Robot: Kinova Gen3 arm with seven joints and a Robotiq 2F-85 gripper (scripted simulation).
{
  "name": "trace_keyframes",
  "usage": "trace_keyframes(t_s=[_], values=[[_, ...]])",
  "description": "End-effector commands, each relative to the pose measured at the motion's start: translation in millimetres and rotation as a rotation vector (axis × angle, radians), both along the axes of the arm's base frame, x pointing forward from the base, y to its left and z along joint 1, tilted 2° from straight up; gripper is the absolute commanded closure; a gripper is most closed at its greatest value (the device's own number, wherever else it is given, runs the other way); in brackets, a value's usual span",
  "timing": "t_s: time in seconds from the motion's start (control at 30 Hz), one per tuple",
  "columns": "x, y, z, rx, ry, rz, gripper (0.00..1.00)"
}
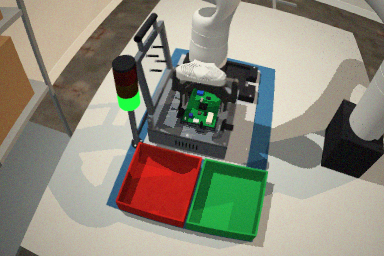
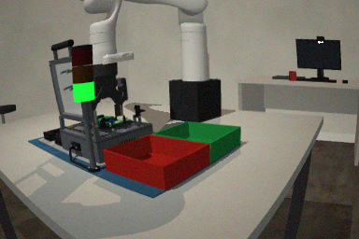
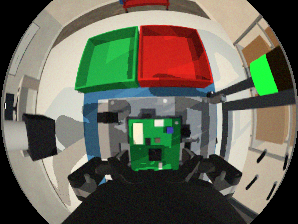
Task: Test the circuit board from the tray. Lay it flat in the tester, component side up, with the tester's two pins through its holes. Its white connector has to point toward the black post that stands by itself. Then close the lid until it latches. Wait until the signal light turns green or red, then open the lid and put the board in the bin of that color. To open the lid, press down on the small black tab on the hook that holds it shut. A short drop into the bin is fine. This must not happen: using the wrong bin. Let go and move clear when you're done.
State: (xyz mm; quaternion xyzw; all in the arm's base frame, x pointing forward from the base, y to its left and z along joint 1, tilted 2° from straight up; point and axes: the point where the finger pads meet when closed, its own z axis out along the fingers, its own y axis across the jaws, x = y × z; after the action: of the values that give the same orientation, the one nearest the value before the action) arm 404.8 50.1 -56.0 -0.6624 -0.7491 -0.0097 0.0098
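Observation:
The green circuit board (image 1: 196,119) (image 3: 136,156) lies flat, component side up, in the grey tester (image 1: 164,134) (image 2: 77,134). Its white connector (image 1: 209,117) (image 3: 138,133) is near one corner. The tester's lid (image 1: 142,80) (image 2: 55,87) stands open. The signal light (image 1: 129,102) (image 2: 84,91) (image 3: 263,75) is green. My gripper (image 1: 204,104) (image 2: 108,111) (image 3: 155,155) is open and points down, its fingers on either side of the board's rear part. Whether they touch it, and the pins, I cannot tell. The red bin (image 1: 150,215) (image 2: 136,167) and green bin (image 1: 220,232) (image 2: 226,144) show nothing inside.
The raised lid and the signal light's pole (image 1: 133,127) (image 2: 89,133) stand at one side of the tester. A dark hook part (image 1: 227,127) (image 2: 138,111) rises at the other side. A dark tray-like part (image 1: 246,74) lies behind the tester. The black robot base (image 1: 345,140) (image 2: 194,101) stands farther off.

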Motion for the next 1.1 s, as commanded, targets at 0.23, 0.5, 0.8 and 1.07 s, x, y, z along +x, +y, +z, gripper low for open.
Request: trace_keyframes(t_s=[0.23,0.5,0.8,1.07], values=[[2.5,2.1,-0.1,0.002,-0.003,-0.004,0.07],[2.5,2.1,-0.1,0.002,-0.003,-0.004,0.13],[2.5,2.1,0.0,0.002,-0.003,-0.004,0.13],[1.2,2.2,3.0,0.002,-0.002,-0.002,0.13]])
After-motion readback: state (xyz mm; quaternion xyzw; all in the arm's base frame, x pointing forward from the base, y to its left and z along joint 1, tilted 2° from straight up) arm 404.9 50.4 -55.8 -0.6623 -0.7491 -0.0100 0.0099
